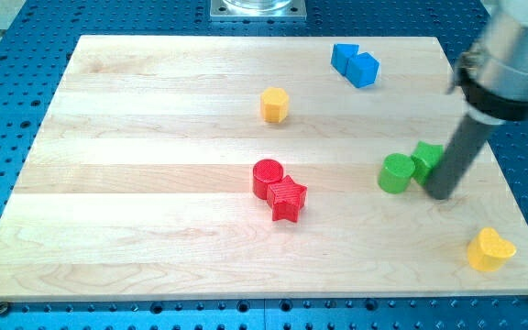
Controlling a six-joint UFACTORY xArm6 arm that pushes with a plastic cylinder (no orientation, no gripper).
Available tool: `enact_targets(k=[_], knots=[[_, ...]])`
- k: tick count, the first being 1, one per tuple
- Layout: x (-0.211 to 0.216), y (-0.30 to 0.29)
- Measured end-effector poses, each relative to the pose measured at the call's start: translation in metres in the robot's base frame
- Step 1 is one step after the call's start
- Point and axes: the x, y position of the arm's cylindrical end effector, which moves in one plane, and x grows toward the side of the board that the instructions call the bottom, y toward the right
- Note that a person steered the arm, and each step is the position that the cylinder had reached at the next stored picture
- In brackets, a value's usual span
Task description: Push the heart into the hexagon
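Observation:
The yellow heart (490,249) lies near the board's bottom right corner. The yellow hexagon (275,105) stands in the upper middle of the board, far to the heart's upper left. My tip (441,194) rests on the board at the right, just right of the green blocks and above and left of the heart, apart from it. The rod rises to the arm's grey body at the view's top right.
A green cylinder (395,173) and a green block (426,159) touch each other just left of my tip. A red cylinder (267,177) and a red star (287,199) touch at the middle. Two blue blocks lie at the top. The wooden board (154,229) sits on a blue perforated table.

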Motion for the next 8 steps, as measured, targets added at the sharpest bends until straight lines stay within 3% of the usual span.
enact_targets(k=[1,2,3,5,6,7,8], knots=[[0.003,-0.027],[0.002,0.058],[0.033,0.118],[0.084,0.055],[0.101,0.068],[0.102,0.016],[0.102,-0.092]])
